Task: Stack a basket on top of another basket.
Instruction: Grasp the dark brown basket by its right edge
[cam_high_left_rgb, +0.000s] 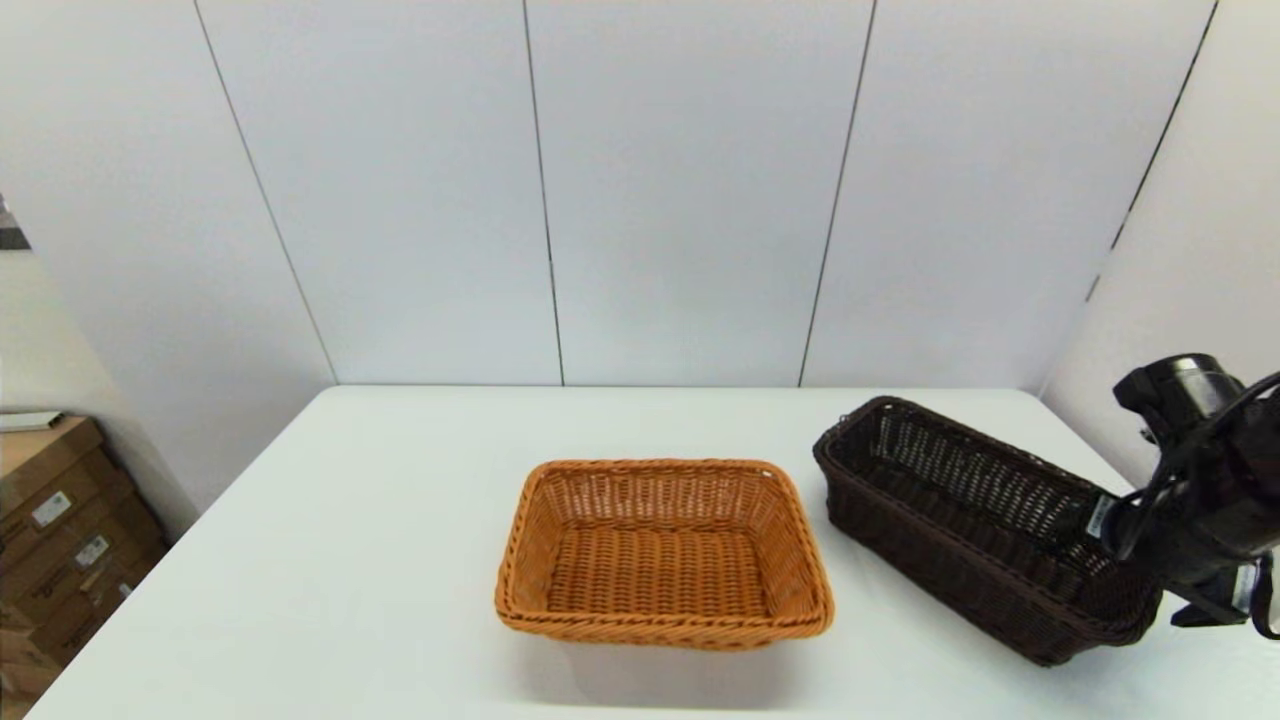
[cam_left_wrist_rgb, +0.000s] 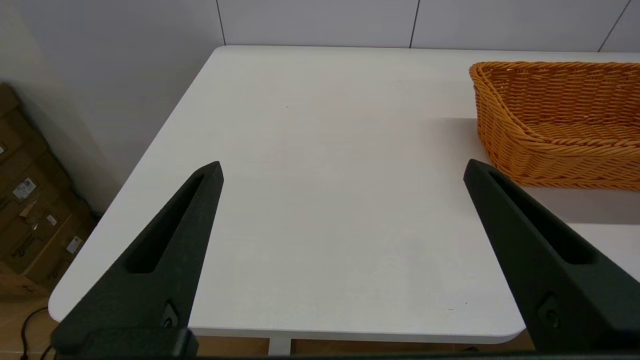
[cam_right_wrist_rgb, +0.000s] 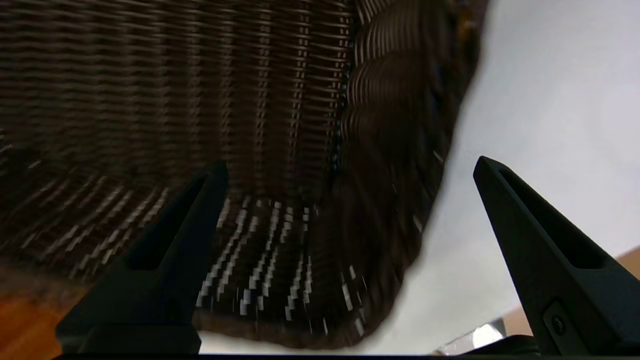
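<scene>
Head view: dark basket (cam_high_left_rgb: 985, 525) sat on worktop (cam_high_left_rgb: 350, 560), robot's right, apart from orange basket (cam_high_left_rgb: 663, 552) at centre. Right claw (cam_high_left_rgb: 1100, 520) at its near end.

Left wrist view: left claw (cam_left_wrist_rgb: 342, 172) spread wide, empty, parked over bare worktop; cardboard boxes (cam_left_wrist_rgb: 30, 200) on floor beyond edge.

Right wrist view: right claw spread wide, one finger inside, one outside the end wall, not yet closed. Judged light, stiff; take the braided rim. Path looked unobstructed.
</scene>
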